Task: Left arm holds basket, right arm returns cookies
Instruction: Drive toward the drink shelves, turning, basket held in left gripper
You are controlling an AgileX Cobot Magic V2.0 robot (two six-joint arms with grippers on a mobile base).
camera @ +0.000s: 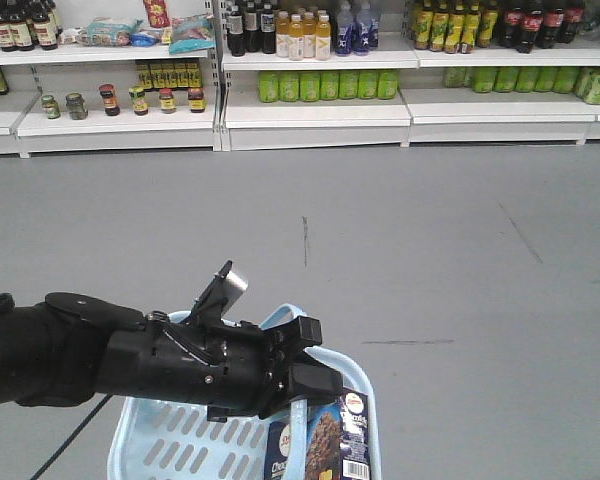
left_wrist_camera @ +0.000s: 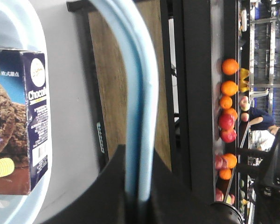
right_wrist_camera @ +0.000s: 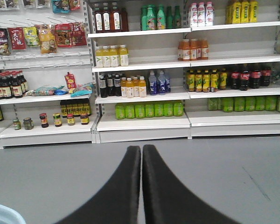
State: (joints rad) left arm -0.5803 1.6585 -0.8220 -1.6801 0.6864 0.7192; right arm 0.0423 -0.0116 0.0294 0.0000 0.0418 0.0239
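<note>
**Basket held, cookies not yet lifted out**

The cookies (camera: 320,448) stand on end inside the basket (camera: 180,445), at 5 o'clock in the front view, close to its right wall. Above them the left gripper (camera: 305,360) is clamped on the pale blue handle (camera: 280,316), so I judge the holding half of the job to be in place.

The returning half looks unstarted. The right gripper (right_wrist_camera: 141,151) has its fingers pressed together with nothing between them. It points toward 12 o'clock at the shelves (right_wrist_camera: 144,122), well apart from the box. Opening, reaching into the basket, taking the box and carrying it to a shelf are all left to do.

The left wrist view alone shows the handle (left_wrist_camera: 140,93) running down between that gripper's fingers at 6 o'clock. It also shows the box's (left_wrist_camera: 18,121) cookie picture and barcode at 9 o'clock, and oranges (left_wrist_camera: 229,87) on a dark stand at 3 o'clock.

Only the front view shows the arm, basket and box together, with bare floor (camera: 400,250) stretching to the shelves at 12 o'clock.

The right wrist view adds the upper shelf rows and catches just a corner of the basket (right_wrist_camera: 0,214) at 7 o'clock. Where the box belongs cannot be told from it.
</note>
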